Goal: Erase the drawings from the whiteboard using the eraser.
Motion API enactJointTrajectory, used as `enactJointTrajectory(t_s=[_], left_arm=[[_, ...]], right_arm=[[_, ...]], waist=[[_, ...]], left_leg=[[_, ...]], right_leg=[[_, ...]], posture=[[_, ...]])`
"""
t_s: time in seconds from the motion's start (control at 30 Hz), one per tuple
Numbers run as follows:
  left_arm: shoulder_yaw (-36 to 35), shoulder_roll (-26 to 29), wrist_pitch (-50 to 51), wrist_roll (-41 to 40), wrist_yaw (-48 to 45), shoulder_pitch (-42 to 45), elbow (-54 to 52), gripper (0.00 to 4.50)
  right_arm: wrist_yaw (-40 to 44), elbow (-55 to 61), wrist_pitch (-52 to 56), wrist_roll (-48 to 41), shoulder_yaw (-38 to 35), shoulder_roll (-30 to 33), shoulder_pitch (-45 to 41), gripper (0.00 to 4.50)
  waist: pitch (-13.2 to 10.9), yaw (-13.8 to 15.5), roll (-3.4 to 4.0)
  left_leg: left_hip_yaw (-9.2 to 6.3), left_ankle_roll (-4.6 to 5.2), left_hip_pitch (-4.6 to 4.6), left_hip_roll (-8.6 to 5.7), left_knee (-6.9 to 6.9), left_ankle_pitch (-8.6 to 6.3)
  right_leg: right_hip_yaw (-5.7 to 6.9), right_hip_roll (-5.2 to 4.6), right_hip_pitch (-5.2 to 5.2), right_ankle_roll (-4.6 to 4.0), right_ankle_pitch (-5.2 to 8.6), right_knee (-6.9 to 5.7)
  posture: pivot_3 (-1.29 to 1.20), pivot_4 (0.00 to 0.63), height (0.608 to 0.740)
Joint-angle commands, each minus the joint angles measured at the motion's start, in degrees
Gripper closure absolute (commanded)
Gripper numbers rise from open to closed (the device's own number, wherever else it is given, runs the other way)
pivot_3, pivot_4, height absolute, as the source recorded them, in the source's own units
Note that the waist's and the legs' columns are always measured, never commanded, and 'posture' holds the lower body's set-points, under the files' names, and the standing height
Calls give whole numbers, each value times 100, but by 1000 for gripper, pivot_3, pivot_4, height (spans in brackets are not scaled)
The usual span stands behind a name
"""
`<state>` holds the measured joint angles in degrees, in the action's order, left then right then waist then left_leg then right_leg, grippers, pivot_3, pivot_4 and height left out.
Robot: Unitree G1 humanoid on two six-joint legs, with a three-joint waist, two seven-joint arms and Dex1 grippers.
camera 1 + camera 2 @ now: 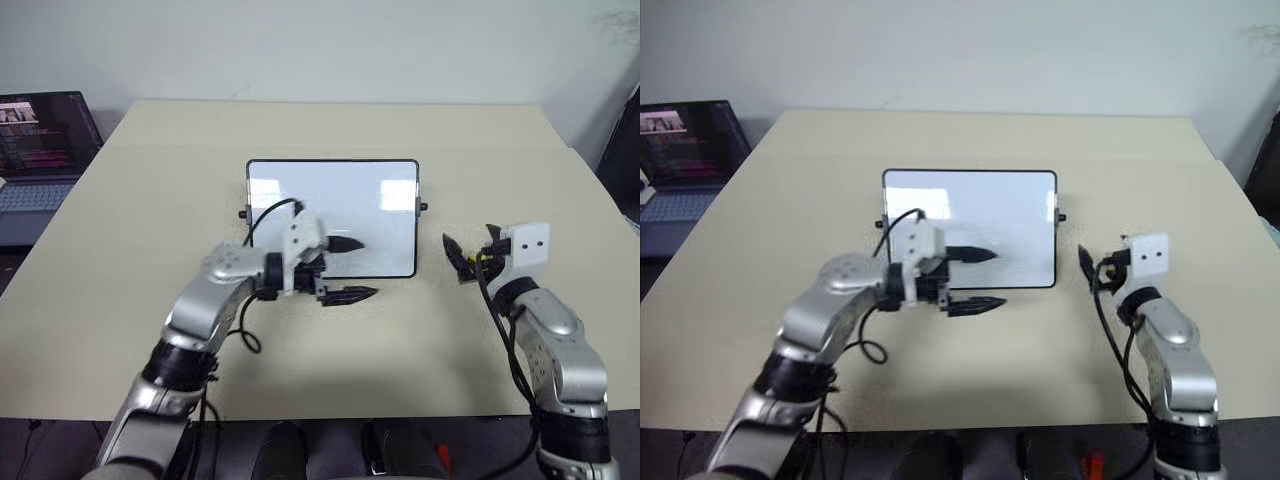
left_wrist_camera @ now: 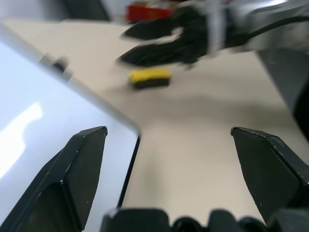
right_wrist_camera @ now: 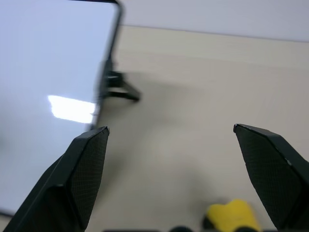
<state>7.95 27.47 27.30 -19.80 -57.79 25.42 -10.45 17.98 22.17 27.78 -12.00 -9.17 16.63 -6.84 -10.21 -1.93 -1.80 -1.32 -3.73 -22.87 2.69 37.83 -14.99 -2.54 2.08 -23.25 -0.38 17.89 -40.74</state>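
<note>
The whiteboard (image 1: 332, 205) stands mid-table, glossy white with a thin black frame and side knobs. The drawings are out of view: the surface that shows is plain white. My left gripper (image 1: 352, 269) is open, pointing right, one finger over the board's near right corner and the other over the table just in front of it. The eraser (image 2: 149, 78), a small yellow block with a dark underside, lies on the table right of the board. My right gripper (image 1: 456, 258) hovers open just above and behind the eraser (image 3: 232, 214), with nothing between its fingers (image 3: 82, 164).
An open laptop (image 1: 40, 150) stands off the table's left side. The beige table (image 1: 150, 300) has bare surface around the board. A dark object (image 1: 625, 160) stands beyond the right edge, and a red item (image 2: 145, 9) lies past the right arm.
</note>
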Motion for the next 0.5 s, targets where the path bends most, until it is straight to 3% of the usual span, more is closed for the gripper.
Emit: enactJointTrajectory(t_s=[0.03,0.17,0.27,0.4,0.5], left_arm=[[-594,20,301,-284,677,-667,-966,0],[-1430,-469,369,-416,1881,-1828,-1773,0],[-1656,-994,257,-304,2747,-2288,-2164,0],[-1892,-1597,-60,174,3889,-2767,-2408,0],[-2120,-1739,-483,483,4273,-3320,-2546,0]], right_arm=[[117,516,-569,23,93,1,529,31],[368,622,-1469,-209,361,-379,1370,31],[544,589,-1801,-441,303,-516,1681,31],[758,339,-1867,-629,377,-482,1729,31],[882,172,-2037,-464,517,-374,1736,31]], waist=[[0,9,0],[3,21,-1],[1,21,1],[5,20,-6],[6,-10,-6]], left_leg=[[1,0,1,0,-1,0],[4,0,2,-5,7,0],[-1,0,6,-1,5,0],[2,0,20,-4,8,0],[5,0,38,-3,6,1]], right_leg=[[-1,-9,2,5,3,1],[-3,-23,6,21,12,0],[2,-21,7,21,12,-4],[-3,-22,19,23,11,-7],[-7,-18,31,23,11,-10]], posture=[[0,150,740],[0,150,740],[0,150,740],[0,150,740],[0,150,740]])
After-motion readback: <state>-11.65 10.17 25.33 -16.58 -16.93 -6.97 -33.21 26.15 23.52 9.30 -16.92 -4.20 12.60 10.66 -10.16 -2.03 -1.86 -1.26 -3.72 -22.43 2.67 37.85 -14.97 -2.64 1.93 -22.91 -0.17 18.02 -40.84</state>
